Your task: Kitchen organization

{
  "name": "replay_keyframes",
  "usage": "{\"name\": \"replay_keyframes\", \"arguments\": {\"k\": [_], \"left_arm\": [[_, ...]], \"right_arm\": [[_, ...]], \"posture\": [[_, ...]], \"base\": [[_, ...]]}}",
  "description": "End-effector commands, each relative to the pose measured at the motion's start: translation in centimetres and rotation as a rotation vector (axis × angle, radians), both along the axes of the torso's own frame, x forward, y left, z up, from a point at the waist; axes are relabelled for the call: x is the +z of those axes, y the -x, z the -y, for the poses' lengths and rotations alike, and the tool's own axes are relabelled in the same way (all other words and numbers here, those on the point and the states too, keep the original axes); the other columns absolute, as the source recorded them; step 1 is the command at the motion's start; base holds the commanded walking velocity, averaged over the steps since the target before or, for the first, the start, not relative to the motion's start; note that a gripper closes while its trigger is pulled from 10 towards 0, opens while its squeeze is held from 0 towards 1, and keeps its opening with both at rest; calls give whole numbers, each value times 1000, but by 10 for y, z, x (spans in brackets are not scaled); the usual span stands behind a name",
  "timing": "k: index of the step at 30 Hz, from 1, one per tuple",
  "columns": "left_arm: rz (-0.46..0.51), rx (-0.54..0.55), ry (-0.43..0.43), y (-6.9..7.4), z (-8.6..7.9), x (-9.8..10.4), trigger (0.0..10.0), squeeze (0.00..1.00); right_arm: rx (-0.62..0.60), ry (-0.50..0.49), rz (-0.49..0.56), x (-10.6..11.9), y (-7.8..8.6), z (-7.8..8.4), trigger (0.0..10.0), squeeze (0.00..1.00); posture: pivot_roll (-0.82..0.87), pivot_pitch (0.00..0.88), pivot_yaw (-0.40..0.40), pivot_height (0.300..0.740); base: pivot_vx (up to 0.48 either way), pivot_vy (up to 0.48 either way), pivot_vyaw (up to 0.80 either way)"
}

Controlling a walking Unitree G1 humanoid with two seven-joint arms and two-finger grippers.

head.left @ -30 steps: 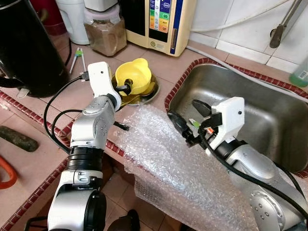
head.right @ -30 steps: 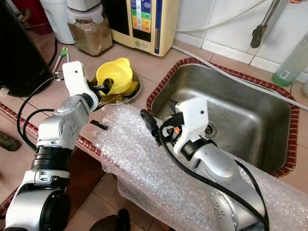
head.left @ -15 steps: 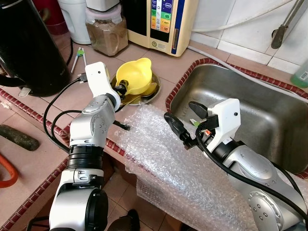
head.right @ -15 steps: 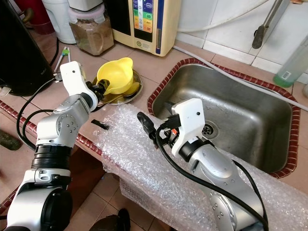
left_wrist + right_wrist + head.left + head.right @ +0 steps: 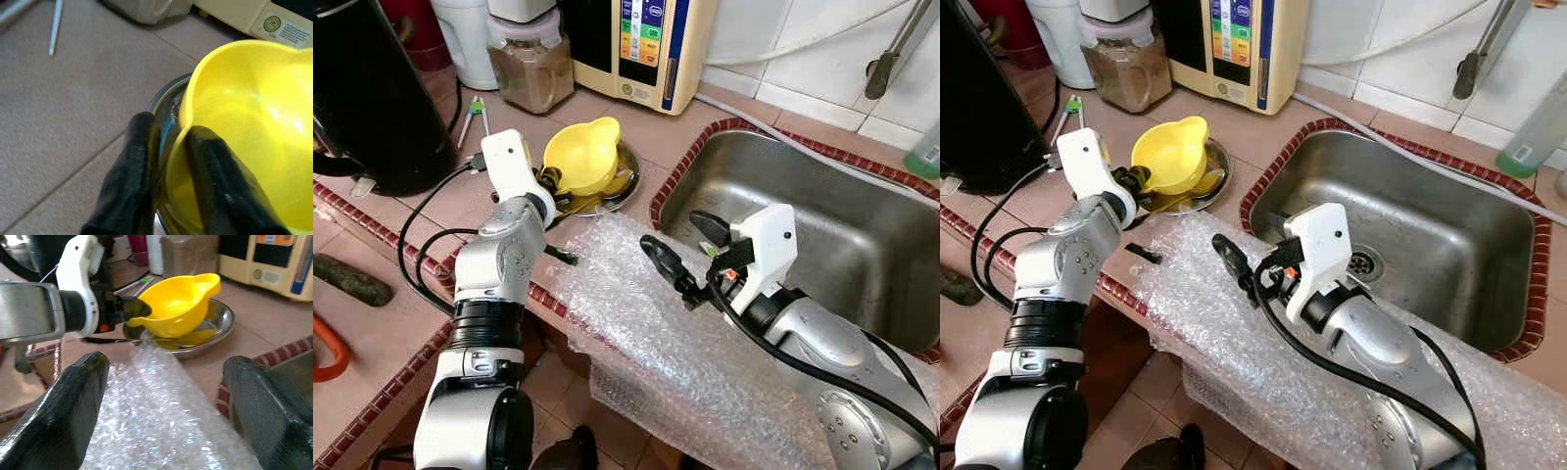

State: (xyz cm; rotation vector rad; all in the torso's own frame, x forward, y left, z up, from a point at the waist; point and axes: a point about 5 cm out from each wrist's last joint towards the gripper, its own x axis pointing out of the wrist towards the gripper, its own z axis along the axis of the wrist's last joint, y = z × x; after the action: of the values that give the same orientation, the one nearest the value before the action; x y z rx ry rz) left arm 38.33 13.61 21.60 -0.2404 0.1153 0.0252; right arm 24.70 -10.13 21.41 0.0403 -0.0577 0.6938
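A yellow plastic bowl (image 5: 584, 155) with a pour spout is held tilted over a shallow metal dish (image 5: 619, 191) on the tiled counter. My left gripper (image 5: 546, 179) is shut on the bowl's near rim; in the left wrist view its fingers (image 5: 138, 161) pinch the rim of the yellow bowl (image 5: 254, 127), one inside and one outside. My right gripper (image 5: 672, 231) stands open above a sheet of bubble wrap (image 5: 646, 323), between the dish and the sink, with nothing held. In the right wrist view the bowl (image 5: 178, 301) sits raised above the dish (image 5: 215, 325).
A steel sink (image 5: 842, 225) lies to the right. A black appliance (image 5: 367, 93), a jar of brown powder (image 5: 529, 64) and a cream water unit (image 5: 641, 44) line the back. The bubble wrap hangs over the counter's front edge. A small black piece (image 5: 563, 257) lies on it.
My left gripper has drawn the yellow bowl slightly left and tipped it more. My right gripper has moved left over the bubble wrap, still open.
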Motion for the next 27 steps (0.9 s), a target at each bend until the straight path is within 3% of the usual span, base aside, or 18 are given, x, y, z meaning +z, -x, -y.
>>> {"name": "replay_keyframes", "arguments": {"k": [1,5,10,14,20,23,27], "left_arm": [[23,4,-54,2,-1,0,0,0],[131,-9,-127,3,2,12,0,0],[228,-26,-152,6,8,23,0,0],[222,-38,-154,8,12,20,0,0],[300,-79,-180,12,18,24,0,0],[373,-175,-208,17,31,29,0,0],[459,-374,-256,33,62,27,0,0]], "right_arm": [[23,-2,-17,-1,3,0,10000,0],[-23,-18,6,1,-2,3,10000,0],[-61,-41,19,5,-6,6,10000,0],[-78,-36,21,4,-8,8,10000,0],[-158,-78,33,6,-16,15,10000,0],[-204,-183,57,16,-20,18,10000,0],[-240,-325,31,24,-28,20,10000,0]], "posture": [[10,190,-6,740],[11,189,-6,740],[8,184,-6,740],[7,181,-5,740],[10,179,-6,740],[13,176,-8,740],[14,170,-7,740]], "base": [[0,0,0],[0,0,0],[0,0,0],[0,0,0],[0,0,0],[0,0,0],[0,0,0]]}}
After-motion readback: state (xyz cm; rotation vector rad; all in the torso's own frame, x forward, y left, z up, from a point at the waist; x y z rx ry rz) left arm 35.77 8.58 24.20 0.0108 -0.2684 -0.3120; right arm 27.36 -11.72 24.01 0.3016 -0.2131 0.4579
